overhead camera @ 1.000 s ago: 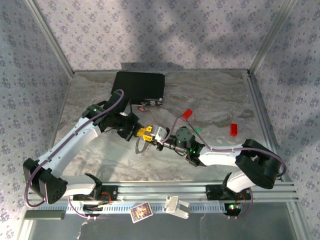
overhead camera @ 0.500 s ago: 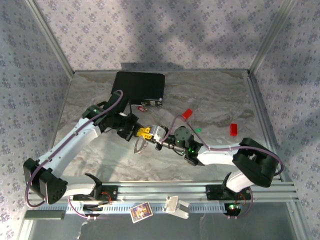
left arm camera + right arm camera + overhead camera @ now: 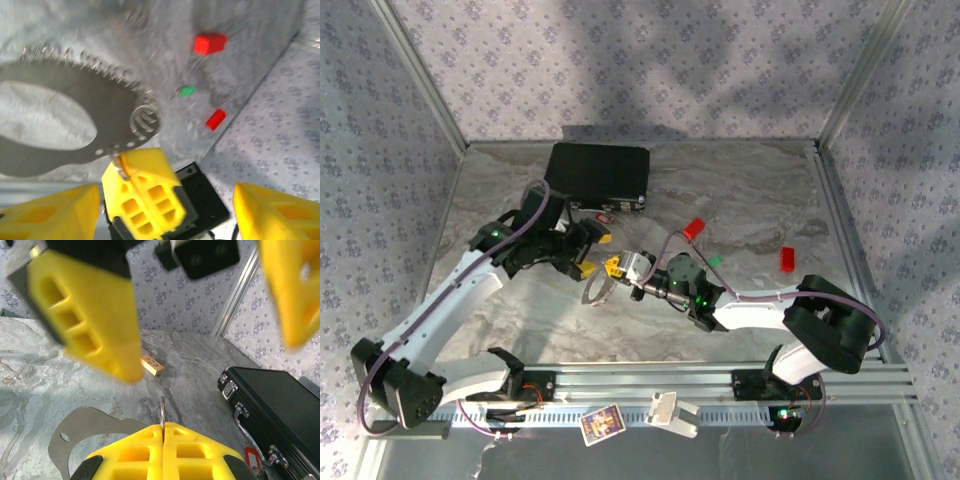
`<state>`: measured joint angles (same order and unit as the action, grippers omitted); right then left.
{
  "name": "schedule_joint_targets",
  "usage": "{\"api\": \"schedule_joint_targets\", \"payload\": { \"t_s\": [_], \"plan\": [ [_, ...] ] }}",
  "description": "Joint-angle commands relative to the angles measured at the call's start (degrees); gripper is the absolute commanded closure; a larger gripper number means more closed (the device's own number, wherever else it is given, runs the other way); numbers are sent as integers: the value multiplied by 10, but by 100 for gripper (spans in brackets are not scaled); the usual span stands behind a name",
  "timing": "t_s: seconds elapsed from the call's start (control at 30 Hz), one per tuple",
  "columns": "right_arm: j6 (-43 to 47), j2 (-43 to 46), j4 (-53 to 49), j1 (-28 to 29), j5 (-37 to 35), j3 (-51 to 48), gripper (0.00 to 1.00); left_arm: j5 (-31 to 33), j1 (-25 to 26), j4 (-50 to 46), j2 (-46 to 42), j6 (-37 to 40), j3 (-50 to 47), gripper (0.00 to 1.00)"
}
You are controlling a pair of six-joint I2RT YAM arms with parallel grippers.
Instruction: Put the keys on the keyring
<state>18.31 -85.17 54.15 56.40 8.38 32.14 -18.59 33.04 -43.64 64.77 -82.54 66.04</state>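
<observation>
Pinching flat grey metal keyring (image 3: 100,100): right hand (image 3: 162,432) closed | left hand (image 3: 595,254) splayed open

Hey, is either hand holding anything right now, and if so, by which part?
The right hand pinches the keyring by the small wire ring at the edge of its flat band, close to the coil. The left hand is open, holding nothing.

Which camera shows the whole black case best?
The top external view: the black case lies fully in frame, its lid and outline clear. The right wrist view catches one end of it close up, with its silver latches along the edge.
</observation>
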Motion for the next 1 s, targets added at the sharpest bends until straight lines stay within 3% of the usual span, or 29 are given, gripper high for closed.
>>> {"api": "schedule_joint_targets", "payload": {
  "t_s": [0.0,0.13,0.23,0.33,0.5,0.6,0.77,0.97],
  "plan": [
    [6,18,-7,-2,8,6,100,93,-12,70,-45,136,-17,29],
    [2,40,-40,-8,20,1,100,157,-23,114,-77,368,-42,30],
    [-1,59,-73,-15,30,0,100,168,-23,147,-86,562,-71,36],
    [-5,73,-95,-23,41,-2,100,134,-23,168,-93,755,-103,45],
    [1,87,-130,-38,63,-2,100,112,-24,235,-134,991,-192,45],
    [5,100,-161,-50,87,0,100,5,-26,255,-161,1130,-235,45],
    [35,135,-245,-70,147,9,100,-66,-16,295,-167,1238,-281,49],
    [70,168,-339,-78,168,31,100,-113,20,366,-137,1254,-309,56]
  ]
}}
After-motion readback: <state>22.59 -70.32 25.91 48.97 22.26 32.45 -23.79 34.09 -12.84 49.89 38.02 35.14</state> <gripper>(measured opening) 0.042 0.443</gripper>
